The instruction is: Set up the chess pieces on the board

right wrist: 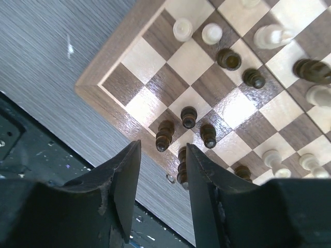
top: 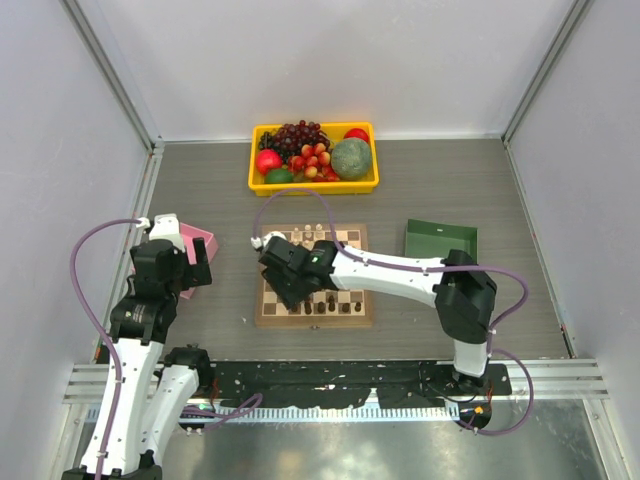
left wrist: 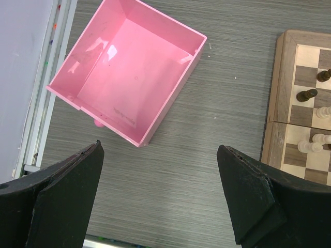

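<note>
While right arm (top: 390,272) reaches over board (right wrist: 119,49) corner, end effector (right wrist: 162,150) slightly parted above dark pieces (right wrist: 189,117).

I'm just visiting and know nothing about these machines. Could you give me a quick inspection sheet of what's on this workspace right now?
Surface: grey wood-grain table, no spills seen.
Job's things: chessboard mid-table; dark pieces and cream pieces stand on it, mixed in places.
Clutter: yellow bin of fruit behind the board; pink tray, empty; green tray.
Pincers: left pincer wide open over bare table, holding nothing; right pincer slightly open above dark pieces at the board's corner.
Cables: purple cables loop on both sides, one arcing over the board's far edge.
Surroundings: pale walls on three sides; nothing else seen.
</note>
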`<state>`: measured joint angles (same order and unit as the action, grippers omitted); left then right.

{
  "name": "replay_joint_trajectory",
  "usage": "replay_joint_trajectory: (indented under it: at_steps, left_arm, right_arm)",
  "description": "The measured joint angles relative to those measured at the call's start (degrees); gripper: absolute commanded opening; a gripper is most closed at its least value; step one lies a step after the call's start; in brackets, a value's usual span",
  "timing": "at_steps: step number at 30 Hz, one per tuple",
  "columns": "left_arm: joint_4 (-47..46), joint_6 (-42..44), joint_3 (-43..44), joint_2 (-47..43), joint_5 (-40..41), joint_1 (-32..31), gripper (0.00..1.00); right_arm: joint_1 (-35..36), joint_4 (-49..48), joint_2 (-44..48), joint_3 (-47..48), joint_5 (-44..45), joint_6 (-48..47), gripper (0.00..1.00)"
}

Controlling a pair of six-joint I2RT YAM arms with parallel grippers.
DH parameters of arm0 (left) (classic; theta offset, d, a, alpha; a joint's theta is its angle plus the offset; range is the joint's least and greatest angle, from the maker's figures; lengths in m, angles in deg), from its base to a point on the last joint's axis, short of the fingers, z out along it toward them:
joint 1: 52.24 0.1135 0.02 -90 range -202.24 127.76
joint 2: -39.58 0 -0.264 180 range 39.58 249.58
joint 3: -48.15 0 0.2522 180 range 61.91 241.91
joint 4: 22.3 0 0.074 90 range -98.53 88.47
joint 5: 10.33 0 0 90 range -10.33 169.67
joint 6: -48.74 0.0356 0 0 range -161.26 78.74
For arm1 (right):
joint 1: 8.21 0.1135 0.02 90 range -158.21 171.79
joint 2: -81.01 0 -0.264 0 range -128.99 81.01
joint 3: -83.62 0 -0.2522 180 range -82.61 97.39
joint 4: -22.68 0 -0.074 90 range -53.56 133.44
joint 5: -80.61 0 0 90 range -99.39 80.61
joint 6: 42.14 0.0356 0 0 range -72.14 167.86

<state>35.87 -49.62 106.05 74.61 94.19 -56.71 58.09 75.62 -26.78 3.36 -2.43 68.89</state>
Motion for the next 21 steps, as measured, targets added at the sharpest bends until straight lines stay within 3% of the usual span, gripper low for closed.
replay_joint_trajectory:
  at_steps: [13,21]
  left_arm:
    - [0.0,0.0,0.0,0.0,-0.02,0.0,0.99]
    - [0.0,0.0,0.0,0.02,-0.02,0.0,0.99]
  right_arm:
    - [-5.4,-0.24,10.32,-0.85,2.82,0.76,0.48]
    - [-12.41,-1.42,8.39,-1.42,2.47,1.49,0.48]
